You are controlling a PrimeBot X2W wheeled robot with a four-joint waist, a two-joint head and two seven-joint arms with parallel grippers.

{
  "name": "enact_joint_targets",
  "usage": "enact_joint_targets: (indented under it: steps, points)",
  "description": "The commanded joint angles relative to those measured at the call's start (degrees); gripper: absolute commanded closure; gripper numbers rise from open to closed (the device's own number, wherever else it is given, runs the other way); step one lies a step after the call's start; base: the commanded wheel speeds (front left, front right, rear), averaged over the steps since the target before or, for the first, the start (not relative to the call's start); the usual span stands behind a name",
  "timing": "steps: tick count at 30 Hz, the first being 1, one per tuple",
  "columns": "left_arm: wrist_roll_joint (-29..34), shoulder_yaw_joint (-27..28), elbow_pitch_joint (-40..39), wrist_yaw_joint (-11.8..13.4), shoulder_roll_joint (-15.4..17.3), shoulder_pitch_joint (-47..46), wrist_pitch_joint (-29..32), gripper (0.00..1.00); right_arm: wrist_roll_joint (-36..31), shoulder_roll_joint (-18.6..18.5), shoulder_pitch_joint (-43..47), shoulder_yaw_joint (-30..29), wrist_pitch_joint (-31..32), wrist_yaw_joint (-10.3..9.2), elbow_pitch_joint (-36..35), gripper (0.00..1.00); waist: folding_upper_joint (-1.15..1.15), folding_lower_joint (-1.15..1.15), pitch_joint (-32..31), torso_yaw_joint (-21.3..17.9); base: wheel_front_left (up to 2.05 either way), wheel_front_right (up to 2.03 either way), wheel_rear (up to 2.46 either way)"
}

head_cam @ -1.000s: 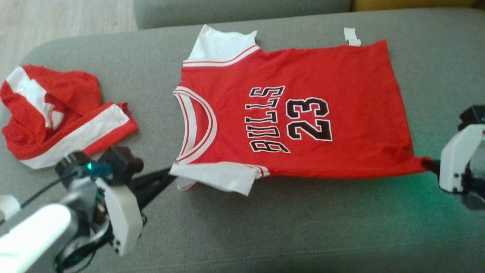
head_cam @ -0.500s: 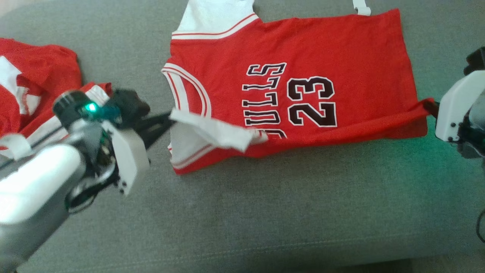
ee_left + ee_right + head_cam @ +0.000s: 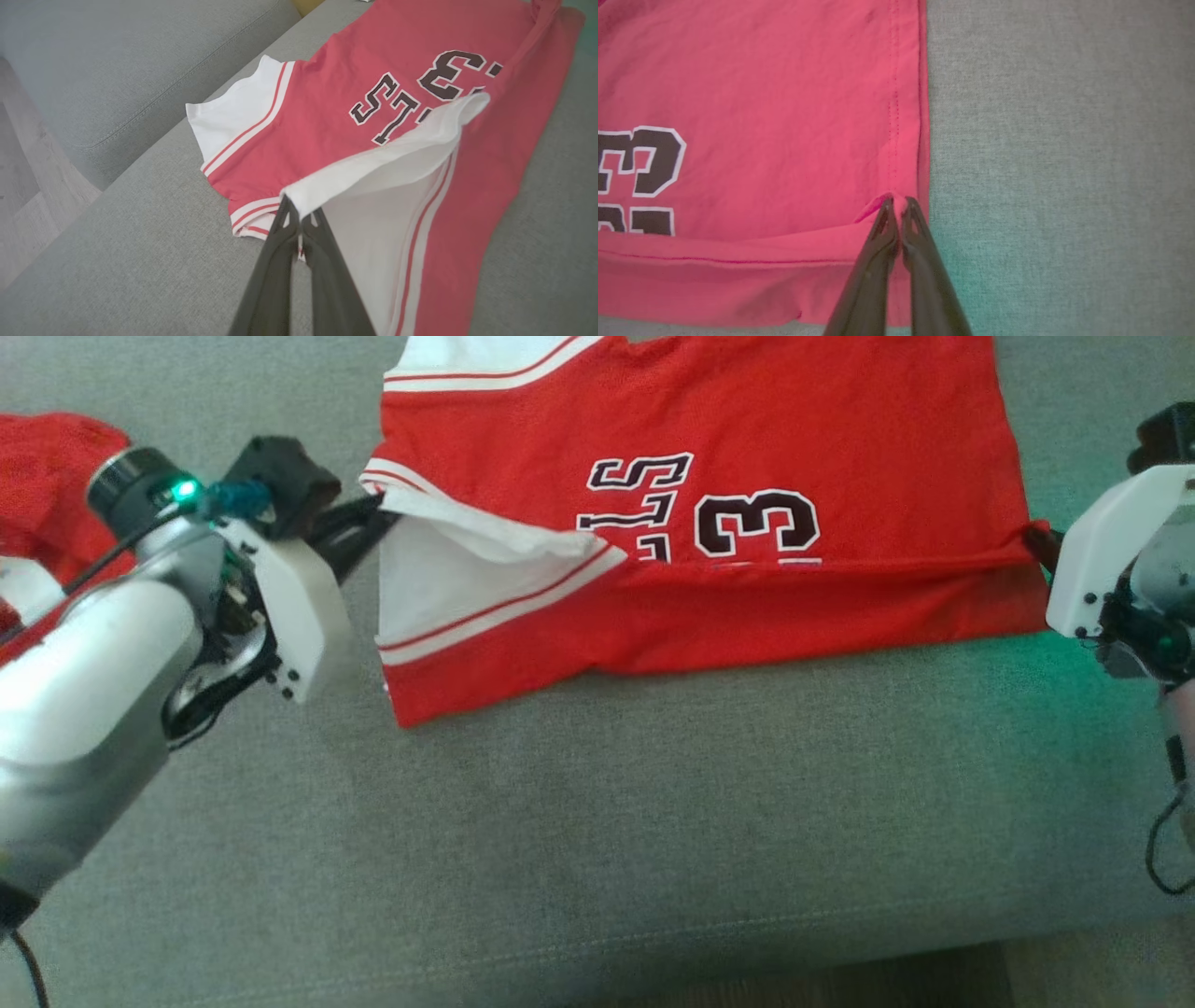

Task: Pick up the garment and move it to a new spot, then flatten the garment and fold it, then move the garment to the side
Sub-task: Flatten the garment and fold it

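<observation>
L hand (image 3: 299,215) tight on jersey (image 3: 747,411) sleeve, R hand (image 3: 899,204) tight on hem corner, near edge doubled over on sofa (image 3: 597,821).

A grey fabric sofa (image 3: 597,821) spreads before me, a stitched seam (image 3: 653,938) along its near edge. Its backrest (image 3: 117,70) rises at the far side, and pale wood floor (image 3: 18,196) lies to the left.

The left arm's glossy silver-grey forearm (image 3: 84,672) carries a white angular wrist cover (image 3: 294,602) dotted with small dark screws, a black round cap (image 3: 131,481) with a green light, and a thin black cable (image 3: 107,560). The right arm's white screw-dotted cover (image 3: 1106,560) trails a looped black cable (image 3: 1162,840). Each arm has long dark tapered fingers (image 3: 275,275).
</observation>
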Motion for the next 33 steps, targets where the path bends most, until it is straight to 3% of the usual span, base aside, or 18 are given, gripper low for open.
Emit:
enact_joint_targets:
  steps: [1,2,3,4,9,15,16,20,24,28,33]
  points:
    - [0.5,2.0,1.1,0.1,1.0,-3.9,-1.1,1.0,0.2,0.0,-2.1,0.8,-1.5,0.37,-1.1,1.0,0.0,-0.01,0.4,-0.3,0.0,0.0,0.0]
    - [0.7,1.7,2.4,0.1,0.6,-4.3,-1.4,1.0,0.2,0.0,-2.5,1.0,-2.7,0.37,-0.9,0.73,0.0,-0.01,0.6,-0.4,0.0,0.0,0.0]
    - [0.8,1.8,3.7,0.2,0.1,-4.7,-2.0,0.55,0.1,0.1,-2.8,1.3,-4.1,0.37,-0.7,0.05,0.0,-0.01,0.7,-0.4,0.0,0.0,0.0]
    - [0.8,2.2,5.0,0.7,-0.5,-4.9,-2.8,0.0,0.1,0.2,-3.1,1.1,-5.6,0.37,-0.4,0.0,0.0,-0.01,0.7,-0.5,0.0,0.0,0.0]
    - [0.0,4.8,10.1,4.7,-3.5,-4.8,-7.7,0.0,1.2,0.4,-3.1,1.8,-14.4,0.37,-0.4,0.0,0.0,-0.01,0.2,-0.3,0.0,0.0,0.0]
    - [-4.2,11.6,11.6,11.8,-6.9,-1.5,-16.3,0.0,1.2,-0.9,-0.1,3.4,-31.7,0.37,-5.0,0.0,0.0,-0.01,-2.1,0.2,0.0,0.0,0.0]
    - [-4.2,11.6,11.6,11.8,-6.9,-1.5,-16.3,0.0,1.2,-0.9,-0.1,3.4,-31.7,0.37,-5.0,0.0,0.0,-0.01,-2.1,0.2,0.0,0.0,0.0]
    - [-5.9,18.5,6.9,16.8,-9.0,3.7,-18.2,0.0,-1.5,-0.9,3.8,2.9,-43.7,0.37,-8.6,0.0,0.0,-0.01,-4.1,0.3,0.0,0.0,0.0]
    - [-2.0,29.7,-4.1,21.1,-12.6,12.7,-18.3,0.0,-5.8,0.2,8.8,-0.1,-53.3,0.37,-11.1,0.0,0.0,-0.01,-6.0,0.6,0.0,0.0,0.0]
    - [4.3,38.7,-12.3,22.6,-17.9,23.7,-18.3,0.0,-12.5,3.9,14.3,-4.9,-56.9,0.37,-15.0,0.0,0.0,-0.01,-7.9,0.5,0.0,0.0,0.0]
    - [11.3,45.7,-16.9,21.0,-25.5,35.5,-18.3,0.0,-18.3,10.3,22.0,-9.1,-57.5,0.37,-22.3,0.0,0.0,-0.01,-9.8,0.2,0.0,0.0,0.0]
